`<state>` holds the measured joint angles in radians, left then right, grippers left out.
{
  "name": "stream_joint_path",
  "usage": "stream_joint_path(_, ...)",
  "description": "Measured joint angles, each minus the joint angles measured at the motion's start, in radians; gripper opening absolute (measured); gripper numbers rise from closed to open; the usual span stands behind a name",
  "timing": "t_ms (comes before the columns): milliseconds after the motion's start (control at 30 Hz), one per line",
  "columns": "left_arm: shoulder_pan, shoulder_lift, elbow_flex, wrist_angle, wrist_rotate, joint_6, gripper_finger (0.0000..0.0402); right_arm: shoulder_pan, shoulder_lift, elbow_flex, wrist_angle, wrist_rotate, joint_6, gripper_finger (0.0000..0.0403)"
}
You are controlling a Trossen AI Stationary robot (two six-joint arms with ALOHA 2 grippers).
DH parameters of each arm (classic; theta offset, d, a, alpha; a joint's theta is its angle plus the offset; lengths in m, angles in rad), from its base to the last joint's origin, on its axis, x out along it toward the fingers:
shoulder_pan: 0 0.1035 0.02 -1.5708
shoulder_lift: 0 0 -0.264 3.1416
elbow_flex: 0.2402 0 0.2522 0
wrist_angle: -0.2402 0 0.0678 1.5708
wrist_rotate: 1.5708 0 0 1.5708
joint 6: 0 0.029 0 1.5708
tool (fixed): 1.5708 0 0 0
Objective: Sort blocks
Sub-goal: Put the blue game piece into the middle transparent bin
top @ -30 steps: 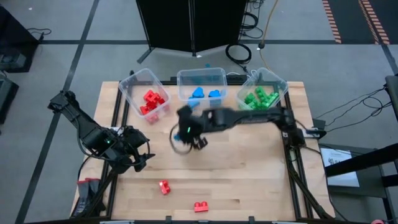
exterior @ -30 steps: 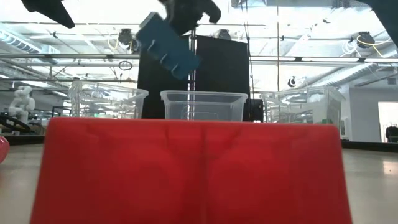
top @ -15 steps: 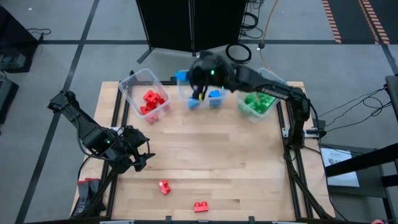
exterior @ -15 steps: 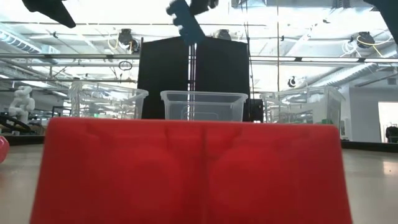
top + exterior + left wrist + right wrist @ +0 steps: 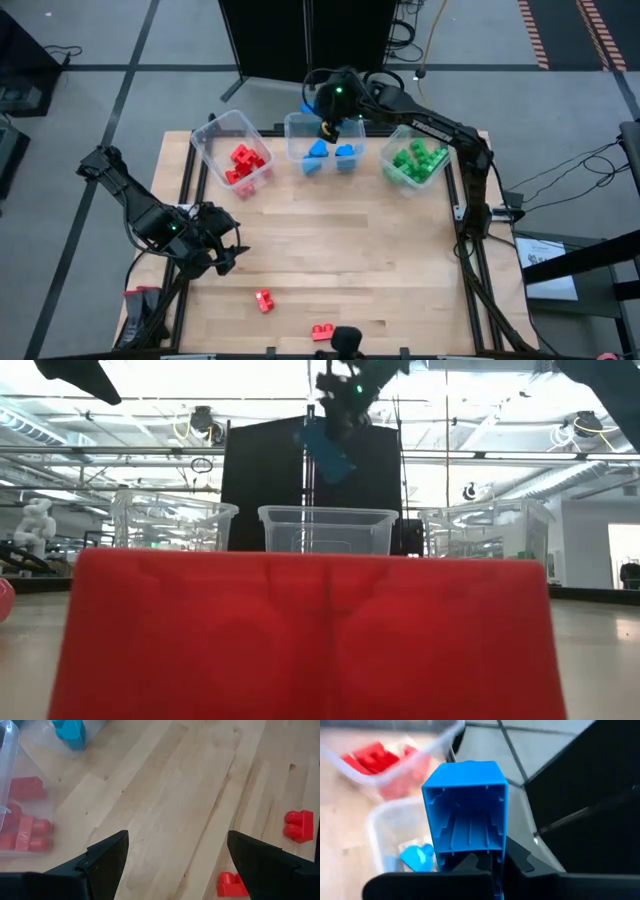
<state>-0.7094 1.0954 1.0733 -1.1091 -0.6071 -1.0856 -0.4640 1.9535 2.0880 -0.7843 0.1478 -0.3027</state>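
Observation:
My right gripper (image 5: 331, 112) hangs high over the far rim of the middle clear bin (image 5: 352, 122), shut on a blue block (image 5: 467, 810). That block shows above the bin in the low view (image 5: 328, 448). Blue blocks (image 5: 330, 154) lie in this bin, red blocks (image 5: 243, 163) in the left bin and green blocks (image 5: 418, 160) in the right bin. Two red blocks (image 5: 264, 300) (image 5: 322, 331) rest on the table near its near edge. My left gripper (image 5: 222, 252) waits open at the table's left side, touching nothing. My right gripper pinches the blue block between its two fingers at the block's upper end (image 5: 470, 854). The open hollow underside faces the wrist camera. The block is lifted clear and hangs tilted below the gripper (image 5: 350, 385), above the middle bin.
The three clear bins stand in a row along the far edge. A red block (image 5: 310, 635) sits right before the low camera and hides most of the table there. Bare wood lies between the bins and the two loose red blocks (image 5: 299, 825) (image 5: 231, 885).
My right gripper has carried the blue block from above the table's middle up and toward the far edge, over the middle bin. The block has turned in the air. The gripper has stayed shut on it.

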Motion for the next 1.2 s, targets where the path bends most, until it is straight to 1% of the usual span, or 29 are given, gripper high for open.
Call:
stream_joint_path(67, 0.000, 0.000, 0.000, 0.000, 0.000, -0.006, 0.0336, -0.007, 0.028, 0.001, -0.018, -0.003, 0.001, 0.0004)
stream_joint_path(133, 0.000, 0.000, 0.000, 0.000, 0.000, -0.007, 0.0336, -0.018, 0.039, -0.003, -0.076, -0.027, 0.002, 0.0007)
stream_joint_path(200, 0.000, 0.000, 0.000, 0.000, -0.001, -0.008, 0.0336, -0.020, 0.057, -0.003, -0.067, -0.040, -0.004, 0.0010)
stream_joint_path(467, 0.000, 0.000, 0.000, 0.000, -0.001, -0.009, 0.0336, -0.028, 0.074, -0.003, -0.116, -0.176, -0.028, 0.0013)
stream_joint_path(567, 0.000, 0.000, 0.000, 0.000, -0.001, -0.009, 0.0336, -0.027, 0.074, -0.003, -0.117, -0.183, -0.051, 0.0017)
stream_joint_path(633, 0.000, 0.000, 0.000, 0.001, -0.001, -0.009, 0.0336, -0.028, 0.074, -0.003, -0.122, -0.181, -0.053, 0.0028)
stream_joint_path(733, 0.000, 0.000, 0.000, 0.001, -0.001, -0.009, 0.0336, -0.029, 0.074, -0.003, -0.140, -0.179, -0.056, 0.0061)
stream_joint_path(933, 0.000, 0.000, 0.000, 0.001, -0.001, -0.010, 0.0336, -0.030, 0.074, -0.003, -0.163, -0.164, -0.058, 0.0149)
stream_joint_path(1067, 0.000, 0.000, 0.000, 0.004, -0.006, -0.010, 0.0336, -0.032, 0.074, -0.003, -0.170, -0.131, -0.061, 0.0203)
stream_joint_path(1133, 0.000, 0.000, 0.000, 0.020, -0.039, -0.010, 0.0336, -0.034, 0.074, -0.003, -0.173, -0.114, -0.061, 0.0227)
stream_joint_path(1200, 0.000, 0.000, 0.000, 0.048, -0.101, -0.009, 0.0336, -0.035, 0.073, -0.003, -0.181, -0.113, -0.062, 0.0249)
